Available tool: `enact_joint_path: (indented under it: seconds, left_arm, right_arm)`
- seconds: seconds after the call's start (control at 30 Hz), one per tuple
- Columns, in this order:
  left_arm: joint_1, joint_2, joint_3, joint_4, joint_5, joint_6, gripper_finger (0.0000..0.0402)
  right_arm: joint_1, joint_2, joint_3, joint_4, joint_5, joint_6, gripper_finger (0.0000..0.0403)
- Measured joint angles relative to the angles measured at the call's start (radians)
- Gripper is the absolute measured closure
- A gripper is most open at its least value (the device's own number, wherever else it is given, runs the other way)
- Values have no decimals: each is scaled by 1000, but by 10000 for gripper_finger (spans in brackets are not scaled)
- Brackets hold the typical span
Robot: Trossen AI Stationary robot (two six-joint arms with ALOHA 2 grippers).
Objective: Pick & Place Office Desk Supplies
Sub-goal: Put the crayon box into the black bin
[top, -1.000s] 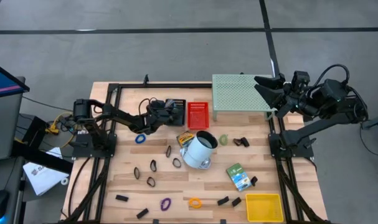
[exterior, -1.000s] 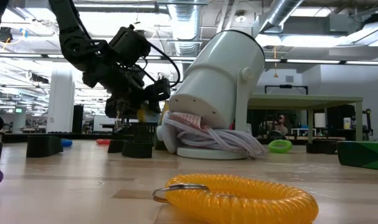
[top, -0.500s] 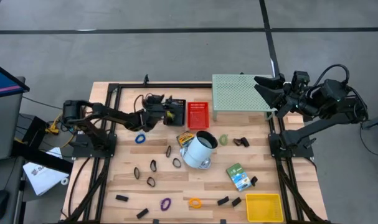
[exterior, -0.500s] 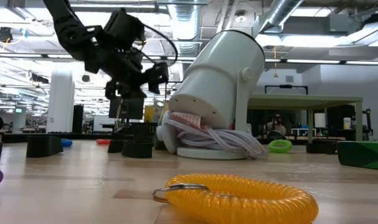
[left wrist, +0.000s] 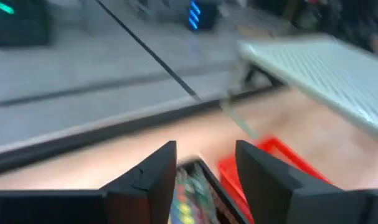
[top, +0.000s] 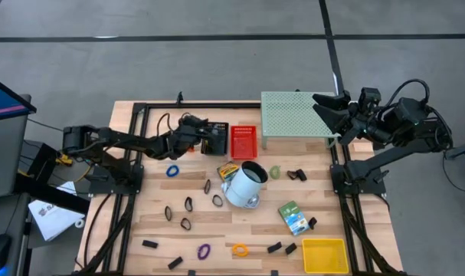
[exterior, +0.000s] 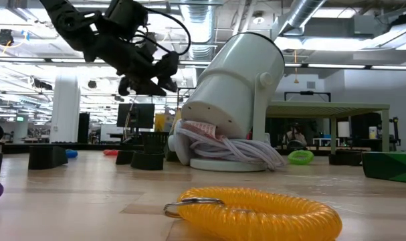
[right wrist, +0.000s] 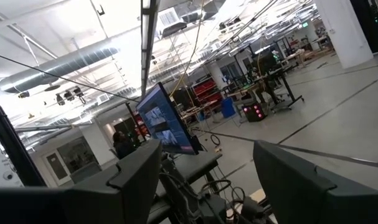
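Note:
My left gripper (top: 199,132) (exterior: 160,82) (left wrist: 205,153) hangs open and empty above the near-left side of a small black tray (top: 216,138). A colourful crayon box (left wrist: 189,200) lies in that tray and shows through the gap between the fingers. A red tray (top: 243,141) (left wrist: 269,163) stands right of the black one. Another crayon box (top: 228,169) lies by a tipped white cup (top: 244,184), and a green box (top: 293,217) lies farther right. Black binder clips (top: 148,244) and rubber-band rings (top: 172,171) are scattered on the table. My right gripper (top: 329,108) (right wrist: 207,180) waits open, raised at the far right.
A green perforated rack (top: 297,112) stands at the far right and a yellow tray (top: 325,255) at the near right corner. A yellow coil ring (top: 240,249) (exterior: 253,211) lies near the front edge. Black frame rails (top: 140,153) run along both sides.
My left gripper has risen from just above the black tray, rolling its wrist as it went. The right arm has kept still.

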Motion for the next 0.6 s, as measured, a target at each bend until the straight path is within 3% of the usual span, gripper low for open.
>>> enact_joint_path:
  seconds: [0.13, 0.4, 0.5, 0.6]
  left_arm:
    - [73, -43, 126, -264, 283, 39, 267]
    - [288, -111, 435, -780, 638, 126, 239]
    - [312, -71, 564, -1053, 650, 159, 218]
    - [304, -34, 667, -1209, 583, 223, 198]
  right_arm:
    - [0, 0, 0, 19, -1, 0, 153]
    - [6, -4, 0, 18, -4, -1, 153]
    - [14, -7, 0, 15, -4, -1, 153]
    - [14, -9, 0, 16, -4, -1, 153]
